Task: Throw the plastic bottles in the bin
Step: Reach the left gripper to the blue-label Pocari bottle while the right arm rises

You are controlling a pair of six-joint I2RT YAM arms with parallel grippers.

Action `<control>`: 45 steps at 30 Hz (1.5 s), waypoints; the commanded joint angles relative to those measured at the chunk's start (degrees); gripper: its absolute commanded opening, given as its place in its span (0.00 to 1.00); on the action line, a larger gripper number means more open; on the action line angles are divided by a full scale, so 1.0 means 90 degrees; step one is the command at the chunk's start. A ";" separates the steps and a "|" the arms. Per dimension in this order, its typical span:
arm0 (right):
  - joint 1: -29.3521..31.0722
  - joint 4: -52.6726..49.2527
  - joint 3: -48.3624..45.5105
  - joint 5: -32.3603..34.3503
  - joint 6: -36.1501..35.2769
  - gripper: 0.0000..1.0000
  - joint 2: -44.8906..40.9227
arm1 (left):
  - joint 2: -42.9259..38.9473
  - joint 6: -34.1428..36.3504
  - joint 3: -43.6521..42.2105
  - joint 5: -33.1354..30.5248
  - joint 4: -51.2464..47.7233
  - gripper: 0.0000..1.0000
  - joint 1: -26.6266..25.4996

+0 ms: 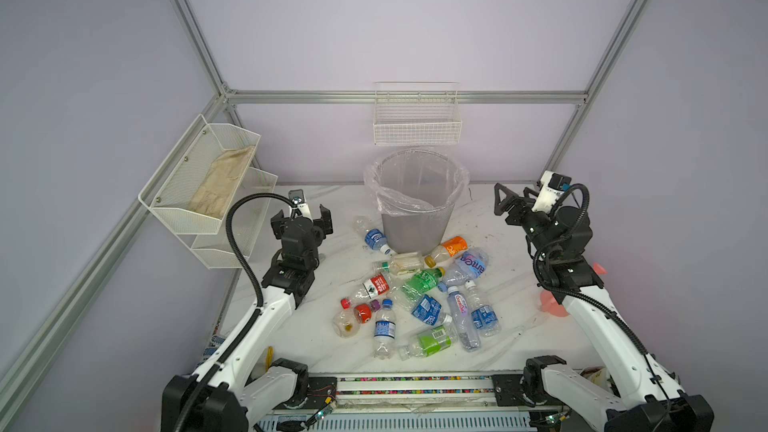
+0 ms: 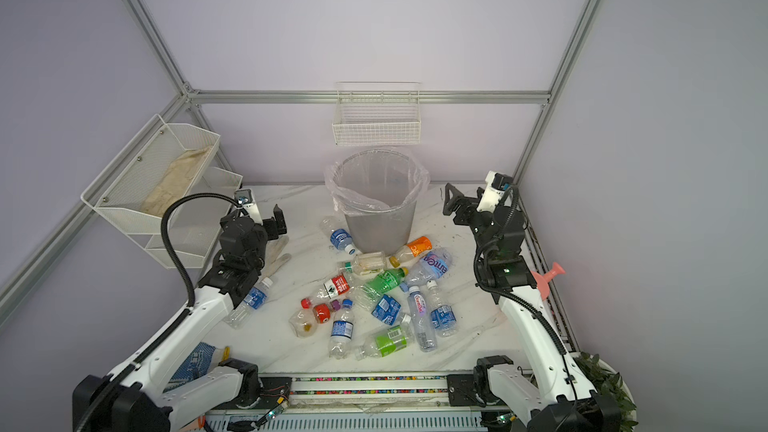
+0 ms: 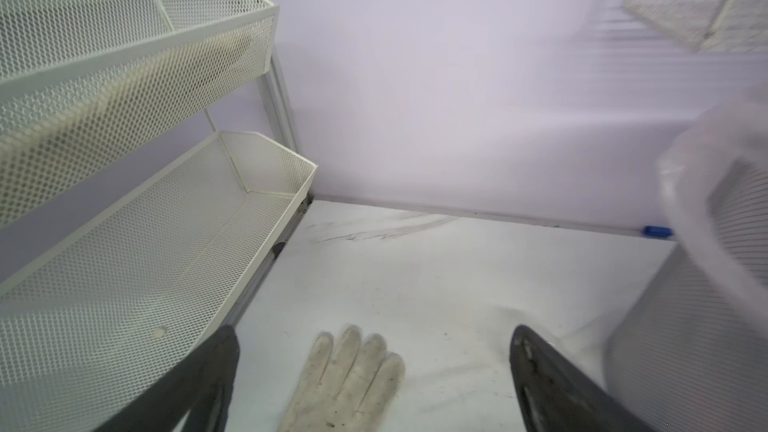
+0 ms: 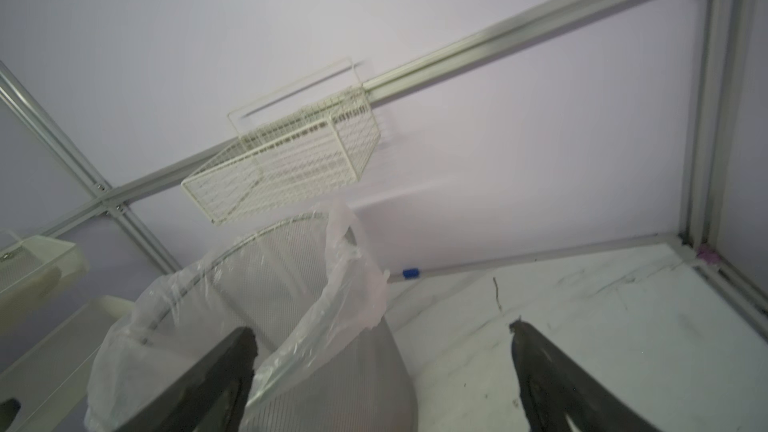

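One white marble table (image 1: 519, 326), tall grey mesh bin (image 1: 417, 224) at its back middle, nothing plain to see inside. Looks like the very start. Both arms bent and raised at the sides, left gripper (image 1: 302, 218) and right gripper (image 1: 512, 194) off the table, fingers spread wide, holding nothing. Heap of plastic bottles (image 1: 419, 297) lying flat just in front of the bin. Next, probably: reach down with the left gripper to the white glove.
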 commanded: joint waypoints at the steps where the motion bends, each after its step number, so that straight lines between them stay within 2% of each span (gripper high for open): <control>1: 0.0412 -0.1658 0.0102 -0.0294 -0.0056 0.98 -0.0266 | -0.0617 -0.0696 0.0321 0.1062 -0.2156 1.00 -0.0094; 5: 0.1009 -0.2294 0.0200 -0.0163 -0.0181 0.97 -0.0412 | -0.1111 -0.1524 0.0257 0.1117 -0.3177 1.00 -0.0037; 7: 0.1234 -0.2359 0.0147 -0.0119 -0.0136 0.98 -0.0450 | -0.0843 -0.2139 0.0600 0.0775 -0.4201 1.00 0.0151; 9: 0.1349 -0.2268 0.0048 -0.0095 -0.0063 0.97 -0.0484 | -0.0404 -0.3022 0.0915 0.0832 -0.5226 1.00 0.0628; 12: 0.1444 -0.2213 0.0088 -0.0134 -0.0028 0.97 -0.0425 | -0.0167 -0.3393 0.0877 0.0771 -0.5647 1.00 0.0957; 15: 0.1539 -0.2242 0.0204 -0.0129 -0.0050 0.98 -0.0389 | -0.0196 -0.3629 0.0677 0.0984 -0.5651 1.00 0.1447; 19: 0.1594 -0.2203 0.0186 -0.0210 -0.0046 0.97 -0.0456 | -0.0063 -0.3727 0.0516 0.0872 -0.5756 1.00 0.2002; 21: 0.1606 -0.2141 0.0118 -0.0245 0.0001 0.97 -0.0486 | 0.0027 -0.3867 0.0303 0.1161 -0.5636 1.00 0.2347; 23: 0.1610 -0.2070 0.0064 -0.0283 0.0068 0.97 -0.0502 | 0.0114 -0.3932 0.0047 0.1272 -0.5430 1.00 0.2458; 34: 0.1627 -0.2152 0.0064 -0.0151 0.0121 0.97 -0.0633 | 0.0995 -0.4052 -0.0616 0.2012 -0.4865 1.00 0.2508; 45: 0.1626 -0.2042 -0.0079 0.0044 0.0368 0.97 -0.0763 | 0.1049 -0.4105 -0.1141 0.2915 -0.4726 1.00 0.2381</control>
